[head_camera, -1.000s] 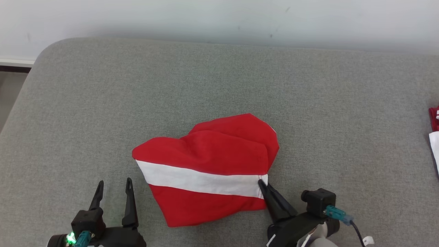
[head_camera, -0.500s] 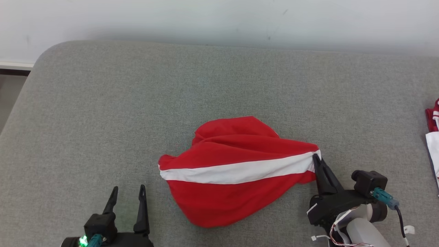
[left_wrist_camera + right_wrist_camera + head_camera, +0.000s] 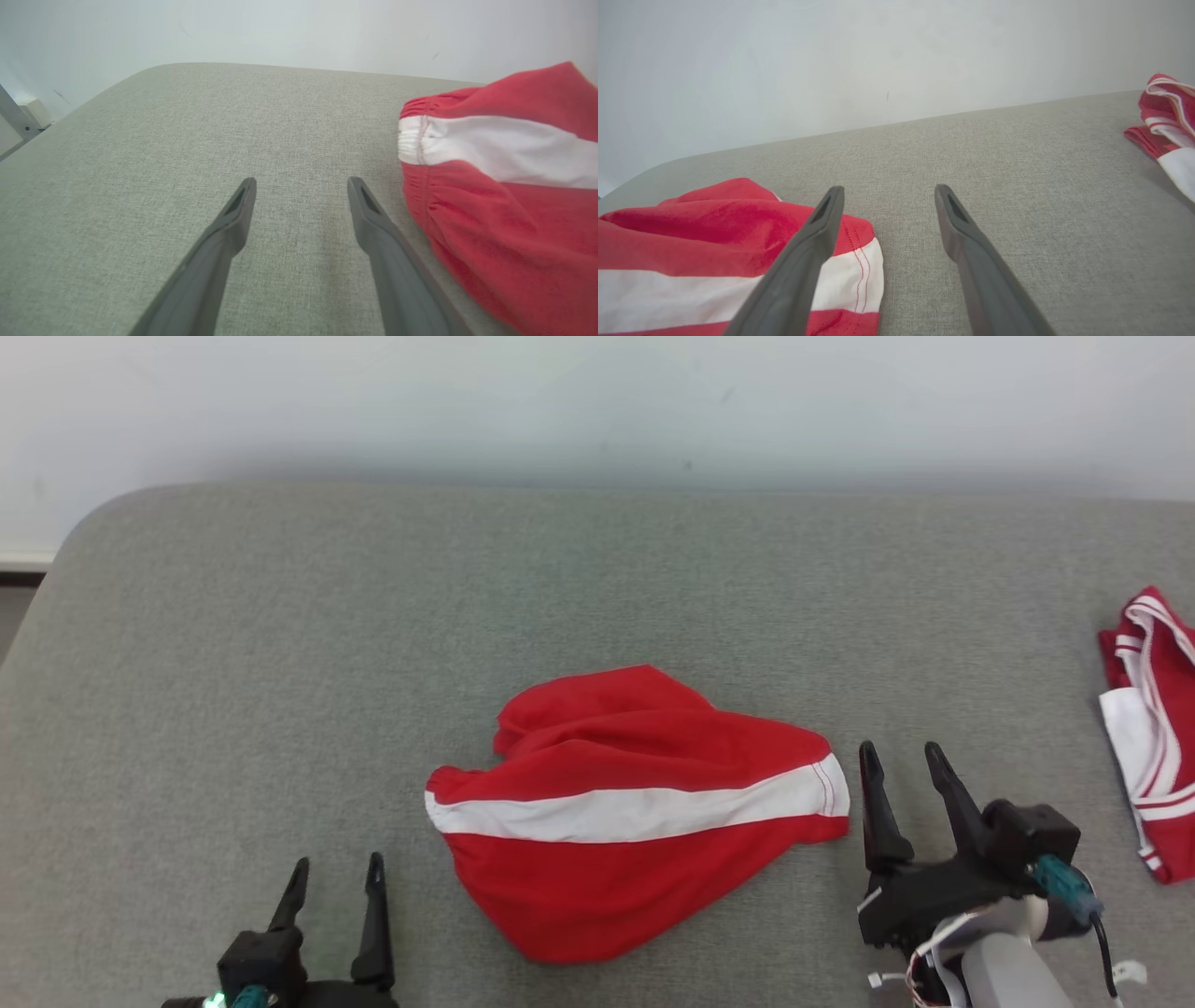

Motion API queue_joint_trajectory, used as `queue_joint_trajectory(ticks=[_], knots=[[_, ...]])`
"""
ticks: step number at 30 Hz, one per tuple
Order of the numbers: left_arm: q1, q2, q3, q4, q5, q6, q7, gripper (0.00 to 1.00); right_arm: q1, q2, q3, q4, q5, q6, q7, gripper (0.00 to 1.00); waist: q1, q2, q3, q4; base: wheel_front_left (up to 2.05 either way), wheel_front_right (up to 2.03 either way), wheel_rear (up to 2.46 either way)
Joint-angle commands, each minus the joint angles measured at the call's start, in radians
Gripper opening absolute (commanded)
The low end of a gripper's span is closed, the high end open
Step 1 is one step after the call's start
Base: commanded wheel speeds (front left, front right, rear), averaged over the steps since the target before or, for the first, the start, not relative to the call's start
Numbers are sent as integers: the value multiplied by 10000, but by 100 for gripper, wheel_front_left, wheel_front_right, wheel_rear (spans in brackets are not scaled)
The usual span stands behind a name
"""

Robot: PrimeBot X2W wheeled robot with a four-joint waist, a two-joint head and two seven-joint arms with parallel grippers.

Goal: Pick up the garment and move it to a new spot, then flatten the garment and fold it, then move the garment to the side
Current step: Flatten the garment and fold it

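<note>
The garment (image 3: 635, 812) is a pair of red shorts with a white stripe, lying rumpled on the grey cushioned surface (image 3: 373, 635). Just off its right hem my right gripper (image 3: 901, 756) stands open, holding nothing. In the right wrist view the hem corner (image 3: 859, 261) lies beside the left finger, with bare fabric between the fingertips of the right gripper (image 3: 887, 196). My left gripper (image 3: 336, 873) is open at the lower left, apart from the garment. In the left wrist view the elastic waistband (image 3: 416, 140) sits to the right of the left gripper (image 3: 301, 184).
A second red and white garment (image 3: 1153, 728) lies at the surface's right edge, also seen at the right in the right wrist view (image 3: 1167, 121). A pale wall (image 3: 597, 401) runs along the back. The surface's rounded corner (image 3: 65, 541) is at the far left.
My right gripper dragged the garment's right hem to the right, then let go and opened beside it. The head camera has shifted, bringing more of the second garment into view.
</note>
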Motion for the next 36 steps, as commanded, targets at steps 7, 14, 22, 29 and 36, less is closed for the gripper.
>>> queue_joint_trajectory(ticks=[7,14,22,29,36], knots=[[536,2,886,-375,307,152,-29,100,1086,179,13,-1233,-795,-27,-2,100,-1,-1,-739,-996,0,0,0],[1099,-4,1261,-820,523,-25,-30,100,1765,247,277,-1688,-898,-27,0,100,-1,-1,-1158,-1547,0,0,0],[1798,-4,1586,-1199,749,104,-30,100,2406,294,711,-1826,-1071,-27,-2,100,-1,-1,-1508,-1832,0,0,0],[2399,-7,1625,-1458,627,278,-30,100,2721,328,802,-1631,-1108,-27,0,100,-1,-1,-1797,-1875,0,0,0],[2670,-9,1510,-1592,518,394,-30,100,2841,338,774,-1556,-1146,-27,-2,100,-1,-1,-1903,-1820,0,0,0]])
